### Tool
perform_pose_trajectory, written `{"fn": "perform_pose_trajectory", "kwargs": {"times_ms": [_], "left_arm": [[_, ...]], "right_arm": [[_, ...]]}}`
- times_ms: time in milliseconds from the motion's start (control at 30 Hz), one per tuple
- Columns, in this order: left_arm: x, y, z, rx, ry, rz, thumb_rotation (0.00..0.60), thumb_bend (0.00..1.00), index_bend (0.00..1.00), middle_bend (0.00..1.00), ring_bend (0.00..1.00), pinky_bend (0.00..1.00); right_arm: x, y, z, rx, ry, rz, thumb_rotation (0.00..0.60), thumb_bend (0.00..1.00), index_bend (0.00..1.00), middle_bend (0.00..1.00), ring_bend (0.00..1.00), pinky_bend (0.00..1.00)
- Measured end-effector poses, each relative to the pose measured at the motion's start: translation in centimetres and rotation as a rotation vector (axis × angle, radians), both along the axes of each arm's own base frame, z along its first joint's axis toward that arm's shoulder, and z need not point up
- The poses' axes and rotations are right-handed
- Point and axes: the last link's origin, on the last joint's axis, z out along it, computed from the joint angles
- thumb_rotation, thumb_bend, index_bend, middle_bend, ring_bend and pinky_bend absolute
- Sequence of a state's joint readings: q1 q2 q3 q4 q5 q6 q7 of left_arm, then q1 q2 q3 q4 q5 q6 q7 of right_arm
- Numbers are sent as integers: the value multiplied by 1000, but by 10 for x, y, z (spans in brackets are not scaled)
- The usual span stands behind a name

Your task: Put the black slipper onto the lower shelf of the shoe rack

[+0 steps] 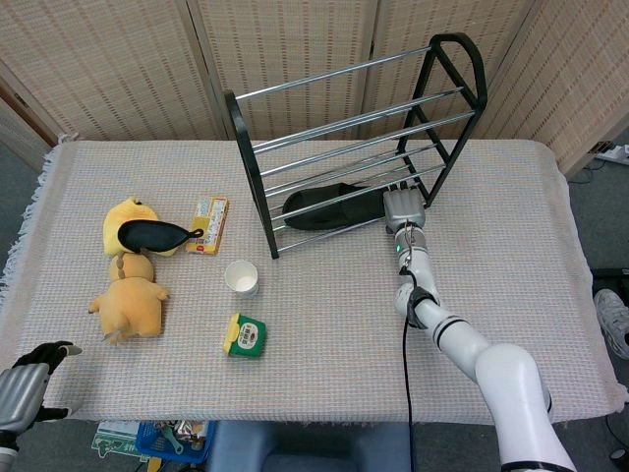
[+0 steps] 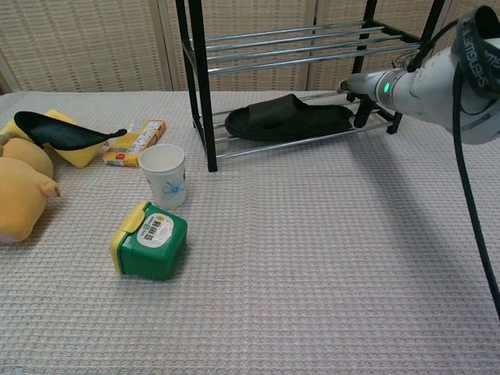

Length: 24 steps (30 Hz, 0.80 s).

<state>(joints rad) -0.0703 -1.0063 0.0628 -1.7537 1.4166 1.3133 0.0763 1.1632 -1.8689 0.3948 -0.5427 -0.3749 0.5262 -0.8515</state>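
The black slipper lies flat on the lower rods of the black-framed shoe rack, toe toward the left. My right hand hovers just beyond the slipper's right end, at the rack's front right. Its dark fingertips hang beside the slipper with a small gap and hold nothing. My left hand shows only in the head view, at the table's near left corner, with nothing in it.
A paper cup and a green box stand in front of the rack's left post. Further left are yellow plush toys, a black shoe-like piece and a yellow packet.
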Motion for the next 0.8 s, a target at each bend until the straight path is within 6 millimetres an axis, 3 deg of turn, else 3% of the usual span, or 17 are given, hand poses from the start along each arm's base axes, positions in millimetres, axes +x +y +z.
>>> {"fn": "perform_pose_trajectory", "kwargs": {"times_ms": [300,800], "left_arm": [[-1,-2,1,2,3,16,600,152,280,225,184,257],[0,-1,0,-3,-1,9,600,152,280,225,184,257]], "right_arm": [[6,-6,-8,24,1,-2,600,659,0,131,24,146],[1,2,-18,89,-26,10,600,686,0,141,24,146]]}}
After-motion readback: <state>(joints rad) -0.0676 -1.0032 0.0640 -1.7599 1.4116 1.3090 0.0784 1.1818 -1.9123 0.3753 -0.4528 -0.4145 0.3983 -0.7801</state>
